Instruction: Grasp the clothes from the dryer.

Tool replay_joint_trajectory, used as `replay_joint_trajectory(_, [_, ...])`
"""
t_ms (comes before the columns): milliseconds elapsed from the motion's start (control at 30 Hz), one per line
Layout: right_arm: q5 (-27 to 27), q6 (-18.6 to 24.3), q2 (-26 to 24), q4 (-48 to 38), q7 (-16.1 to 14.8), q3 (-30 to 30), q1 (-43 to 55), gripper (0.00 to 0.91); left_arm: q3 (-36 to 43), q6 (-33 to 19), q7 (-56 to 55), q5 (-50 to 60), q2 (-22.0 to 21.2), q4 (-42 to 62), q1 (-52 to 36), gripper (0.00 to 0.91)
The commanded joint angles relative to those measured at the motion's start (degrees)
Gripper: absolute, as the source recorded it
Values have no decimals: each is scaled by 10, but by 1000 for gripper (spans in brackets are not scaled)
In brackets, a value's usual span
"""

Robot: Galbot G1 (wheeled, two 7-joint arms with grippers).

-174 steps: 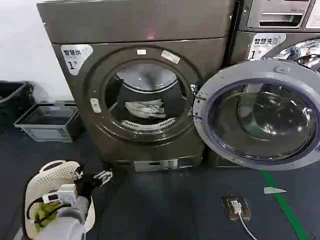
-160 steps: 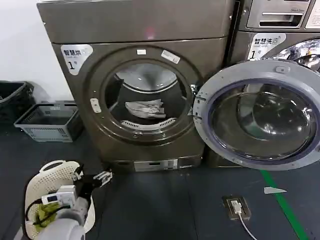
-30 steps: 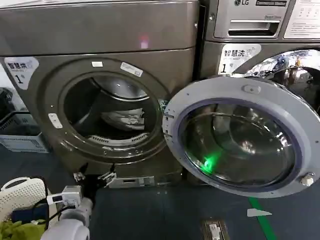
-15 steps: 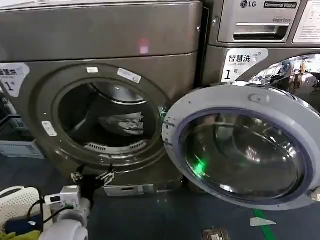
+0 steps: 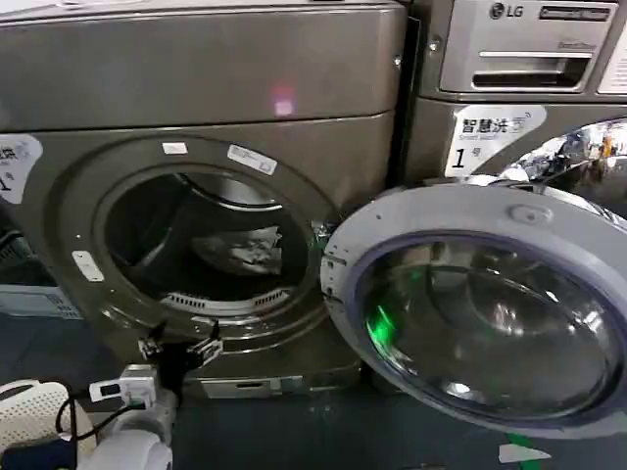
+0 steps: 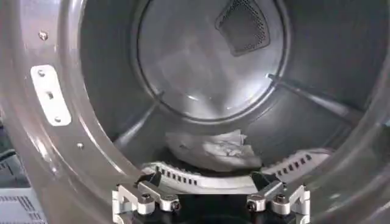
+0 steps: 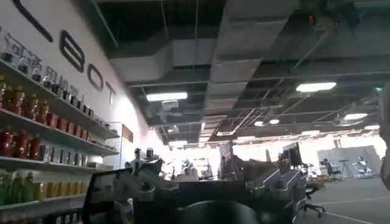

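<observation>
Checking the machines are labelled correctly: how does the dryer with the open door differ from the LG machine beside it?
The dryer has a plain bronze-brown top panel; the LG machine carries a logo and a drawer-like panel. The dryer's porthole stands open, its grey-rimmed door swung aside in front of the LG machine, so the clothes in its drum show. Both are brown metallic front-loaders with white stickers; the LG machine's reads 1.

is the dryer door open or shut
Open. The door is swung out to the right of the dryer, leaving the clothes exposed in the drum, with the left pincer at the rim.
</observation>
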Motion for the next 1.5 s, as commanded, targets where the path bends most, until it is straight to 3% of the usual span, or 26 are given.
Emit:
replay_joint_trajectory(33, [0, 1, 2, 1, 0, -2, -1, 907, 0, 28, 0, 0, -1, 2, -1, 907])
replay_joint_trajectory(1167, [0, 2, -3, -4, -1, -1, -2, 907, 0, 28, -1, 1, 1, 9, -7, 907])
replay_joint_trajectory(1500, [-3, 23, -3, -10, -2, -2, -4, 907, -4, 28, 7, 13, -5, 36, -31, 907])
